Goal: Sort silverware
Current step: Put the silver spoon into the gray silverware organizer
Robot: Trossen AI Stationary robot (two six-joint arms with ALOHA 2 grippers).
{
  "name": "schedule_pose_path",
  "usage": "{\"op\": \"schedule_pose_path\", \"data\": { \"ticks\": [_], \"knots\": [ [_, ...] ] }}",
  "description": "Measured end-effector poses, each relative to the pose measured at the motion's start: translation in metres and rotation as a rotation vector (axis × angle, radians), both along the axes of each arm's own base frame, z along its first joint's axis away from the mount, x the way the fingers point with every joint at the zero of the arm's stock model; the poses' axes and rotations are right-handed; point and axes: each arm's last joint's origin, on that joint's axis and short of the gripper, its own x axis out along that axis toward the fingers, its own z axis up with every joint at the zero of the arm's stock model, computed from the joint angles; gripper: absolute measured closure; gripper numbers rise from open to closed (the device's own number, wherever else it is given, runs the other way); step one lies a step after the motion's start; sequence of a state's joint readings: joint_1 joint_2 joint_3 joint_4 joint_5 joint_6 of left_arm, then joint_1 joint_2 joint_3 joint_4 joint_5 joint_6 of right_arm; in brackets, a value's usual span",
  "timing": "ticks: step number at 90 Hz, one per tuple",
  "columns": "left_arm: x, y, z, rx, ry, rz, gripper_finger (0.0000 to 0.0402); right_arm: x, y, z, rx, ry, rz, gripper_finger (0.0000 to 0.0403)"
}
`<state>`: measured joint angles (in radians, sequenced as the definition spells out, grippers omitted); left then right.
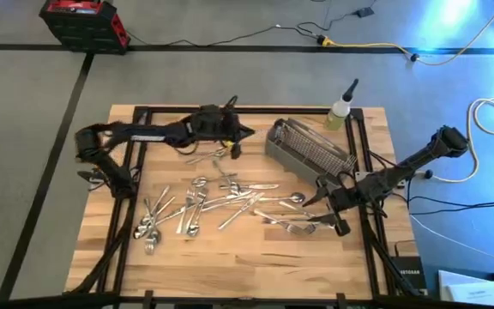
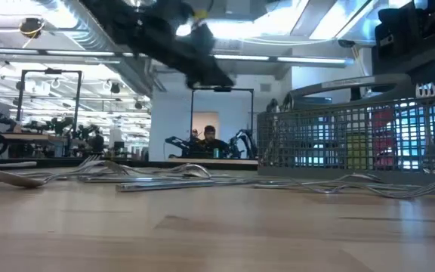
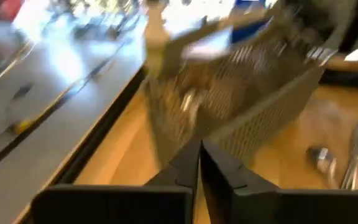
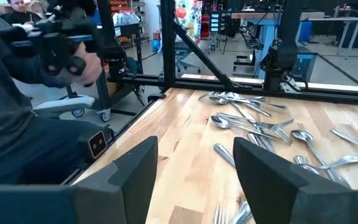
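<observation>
Silverware (image 1: 208, 202) scattered mid-table beside mesh basket (image 1: 309, 148). Left gripper (image 1: 245, 133) raised near basket, jaws together (empty, seemingly); right gripper (image 1: 311, 210) low over the pile's edge, jaws apart. Best to straddle one lone handle squarely, not two crossed pieces.

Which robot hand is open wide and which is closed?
The right gripper, low over the table's right side, has its jaws wide apart. The left gripper, near the mesh basket, has its jaws pressed together, empty.
</observation>
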<state>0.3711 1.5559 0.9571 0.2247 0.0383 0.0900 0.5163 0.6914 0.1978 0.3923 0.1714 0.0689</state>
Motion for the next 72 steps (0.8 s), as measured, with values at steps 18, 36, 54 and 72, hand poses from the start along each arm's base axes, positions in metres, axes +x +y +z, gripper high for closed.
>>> {"op": "schedule_pose_path", "data": {
  "ticks": [18, 36, 54, 72],
  "knots": [
    [-0.037, -0.026, -0.038, -0.018, 0.279, 0.235, 0.0392, 0.0, 0.0, 0.001, -0.011, -0.013, -0.016, 0.021],
    [-0.058, -0.037, -0.078, -0.08, 0.348, 0.283, 0.0318, 0.0, -0.001, 0.001, -0.017, -0.016, -0.019, 0.021],
    [-0.069, -0.04, -0.093, -0.089, 0.388, 0.286, 0.0227, 0.0, -0.001, 0.001, -0.022, -0.018, -0.04, 0.021],
    [-0.078, -0.042, -0.104, -0.15, 0.464, 0.239, 0.0182, 0.0, -0.001, 0.001, -0.023, -0.017, -0.041, 0.021]
  ]
}}
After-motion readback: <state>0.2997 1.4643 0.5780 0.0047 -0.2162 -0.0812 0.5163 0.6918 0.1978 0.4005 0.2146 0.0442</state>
